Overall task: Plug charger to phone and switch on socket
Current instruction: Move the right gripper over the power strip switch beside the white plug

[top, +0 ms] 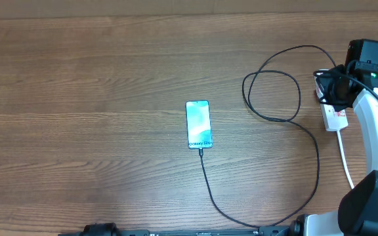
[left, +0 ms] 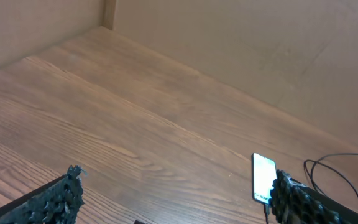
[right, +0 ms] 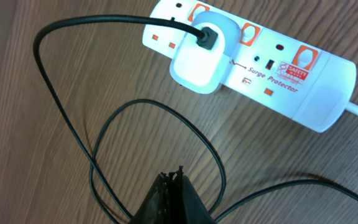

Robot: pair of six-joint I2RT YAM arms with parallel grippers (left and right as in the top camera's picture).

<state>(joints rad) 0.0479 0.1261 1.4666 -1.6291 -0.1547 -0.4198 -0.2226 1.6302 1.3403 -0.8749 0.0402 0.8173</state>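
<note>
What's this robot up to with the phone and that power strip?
It is setting a phone to charge. The black charger cable already runs from the phone's lower edge to a white adapter plugged into the power strip. The right gripper, shut and empty, hovers by the strip, likely to press a switch. The left gripper is open, holding nothing. Whether the strip is switched on I cannot tell.
</note>
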